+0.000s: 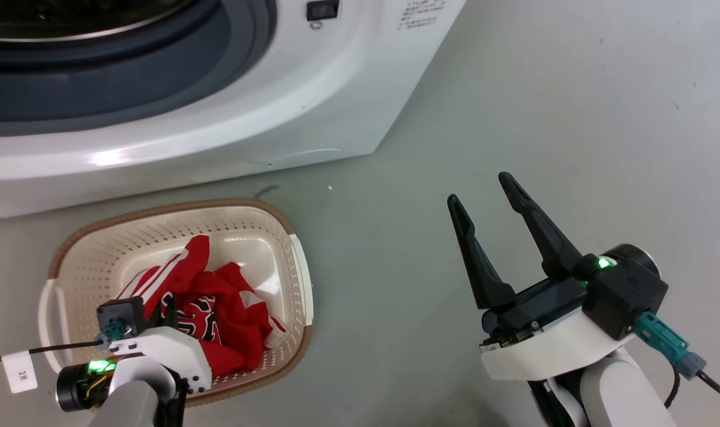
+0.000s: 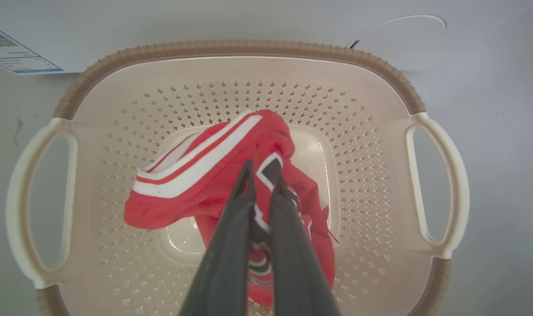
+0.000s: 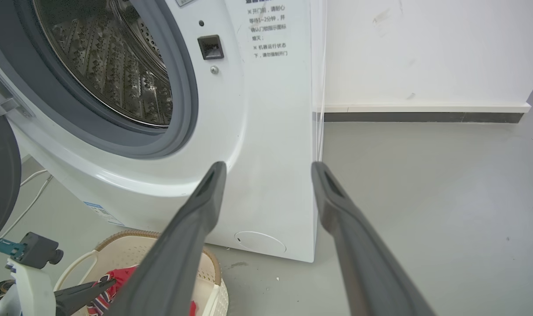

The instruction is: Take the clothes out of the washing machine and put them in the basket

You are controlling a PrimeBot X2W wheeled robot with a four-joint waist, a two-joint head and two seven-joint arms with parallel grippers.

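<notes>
Head view, left to right. One basket [image 1: 114, 252] on grey floor [image 1: 514, 118], just below one washing machine [image 1: 312, 101], porthole open. In basket: red clothes [image 1: 229, 320], probably two pieces, tangled so count unsure, one white-striped, one lettered. Down in basket, left gripper [image 2: 264, 175], fingers clamped together on red fabric. Further right, right gripper [image 1: 481, 188] above floor, well apart from basket, two fingers spread wide.

We see the bright red soft fabric clothes [image 1: 217, 314], one white-striped and one lettered in black and white, crumpled inside the cream-white perforated plastic basket [image 1: 158, 210] with its brown rim. The left gripper [image 2: 263, 175] pinches one fold. The basket stands on the floor just before the large white front-loading washing machine [image 1: 312, 101], whose porthole is uncovered.
</notes>
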